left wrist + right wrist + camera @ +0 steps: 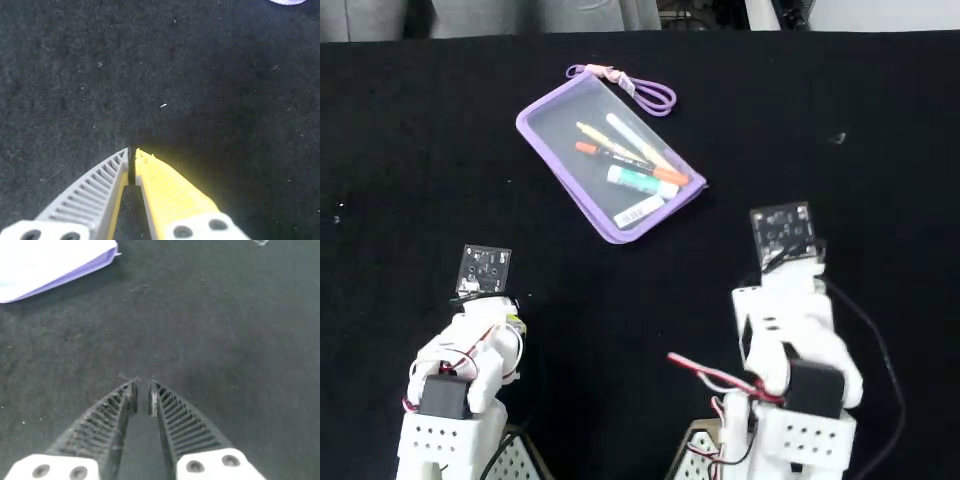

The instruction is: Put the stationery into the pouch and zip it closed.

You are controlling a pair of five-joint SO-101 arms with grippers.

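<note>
Both empty: left hand (132, 155) pinched together, right hand (142, 391) a narrow slit, apart from the purple-edged clear plastic pouch (555, 125) of pens (630, 160).

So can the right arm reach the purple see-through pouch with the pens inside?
Probably yes. The purple see-through pouch lies just ahead of the right gripper, a little to its left, with only bare black tabletop between them.

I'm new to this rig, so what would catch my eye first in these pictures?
The purple-edged pouch lies on the black table at the far middle, coloured pens showing through its clear face. Nearer, the left pincer and right pincer hang empty above bare cloth.
</note>
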